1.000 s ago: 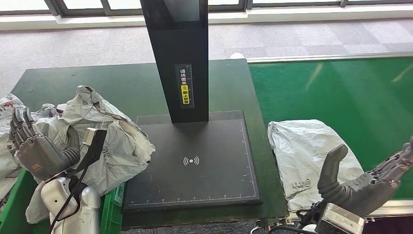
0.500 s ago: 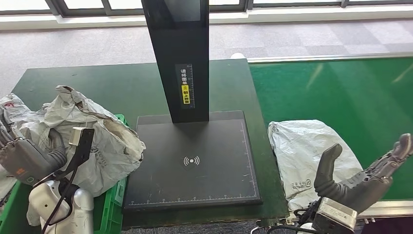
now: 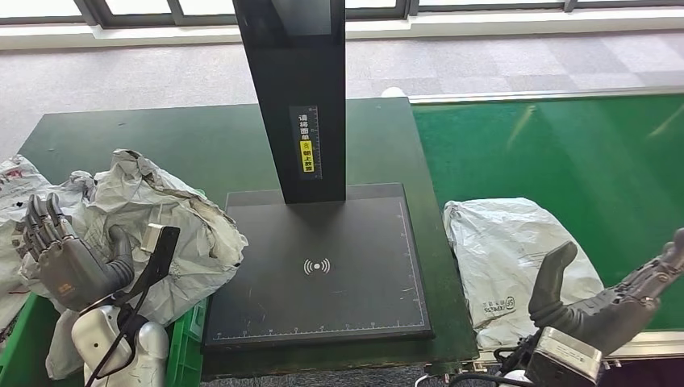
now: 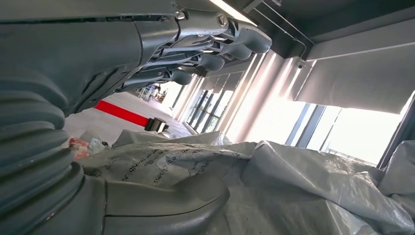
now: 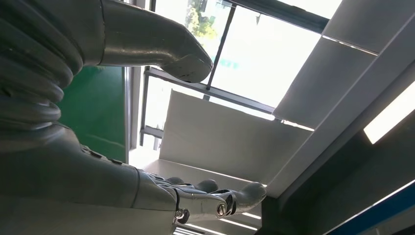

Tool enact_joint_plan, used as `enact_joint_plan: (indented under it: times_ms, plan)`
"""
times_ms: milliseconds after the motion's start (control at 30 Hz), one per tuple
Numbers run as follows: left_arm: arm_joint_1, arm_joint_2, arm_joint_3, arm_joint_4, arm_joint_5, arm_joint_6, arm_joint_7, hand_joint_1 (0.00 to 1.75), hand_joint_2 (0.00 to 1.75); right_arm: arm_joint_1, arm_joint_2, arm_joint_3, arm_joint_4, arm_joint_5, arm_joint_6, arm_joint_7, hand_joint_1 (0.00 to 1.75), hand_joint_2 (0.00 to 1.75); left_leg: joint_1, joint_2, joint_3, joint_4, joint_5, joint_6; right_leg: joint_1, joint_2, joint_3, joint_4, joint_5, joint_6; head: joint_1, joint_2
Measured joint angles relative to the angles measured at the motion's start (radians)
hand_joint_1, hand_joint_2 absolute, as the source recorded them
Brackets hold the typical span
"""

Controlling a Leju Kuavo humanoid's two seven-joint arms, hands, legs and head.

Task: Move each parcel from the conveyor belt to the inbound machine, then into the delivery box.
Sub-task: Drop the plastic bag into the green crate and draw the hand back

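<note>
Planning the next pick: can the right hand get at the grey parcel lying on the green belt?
Probably yes. The right hand is open beside the grey parcel, with nothing between them on the green belt.

Wireless-signal symbol on scanner plate (image 3: 316,266)

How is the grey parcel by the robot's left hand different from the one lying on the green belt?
The left parcel is crumpled and bulging, heaped at the scanner plate's left edge over a green crate; the belt parcel lies flat and smooth on the green conveyor belt. The left hand is against the left parcel, thumb on it; the right hand hangs open beside the belt parcel. Both are grey plastic mailer bags.
</note>
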Motion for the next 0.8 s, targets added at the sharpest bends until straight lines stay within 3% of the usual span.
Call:
enact_joint_plan:
  times_ms: [367, 800]
  plan:
    - [0.041, 0.002, -0.083, 0.050, 0.063, -0.002, -0.045, 0.00, 1.75, 0.004, 0.002, -0.020, 0.000, -0.014, 0.000, 0.000, 0.00, 1.75, 0.000, 0.000, 0.000, 0.000, 0.000, 0.001, 0.000, 0.000, 0.000, 0.000, 0.000, 0.000, 0.000, 0.000]
    - [0.170, -0.004, -0.114, -0.226, 0.226, 0.000, -0.124, 0.00, 1.75, 0.008, 0.004, -0.045, 0.000, -0.031, 0.000, 0.000, 0.00, 1.75, 0.000, 0.001, 0.000, 0.000, -0.002, 0.000, 0.000, 0.000, 0.000, 0.000, -0.001, 0.000, 0.000, 0.000]
